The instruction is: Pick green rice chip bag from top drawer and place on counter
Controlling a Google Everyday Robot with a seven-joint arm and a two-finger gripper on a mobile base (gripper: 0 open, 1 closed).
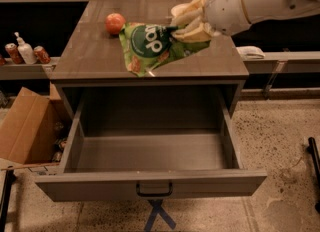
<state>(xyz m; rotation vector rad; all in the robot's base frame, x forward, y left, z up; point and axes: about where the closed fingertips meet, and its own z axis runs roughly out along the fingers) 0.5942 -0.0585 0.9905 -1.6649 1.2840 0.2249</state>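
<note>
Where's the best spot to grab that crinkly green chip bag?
By its bunched-up end, the one away from the apple, coming from that side. The green rice chip bag spreads wide over the counter, but that end gathers thin enough to pinch; the gripper is shut on it there.
</note>
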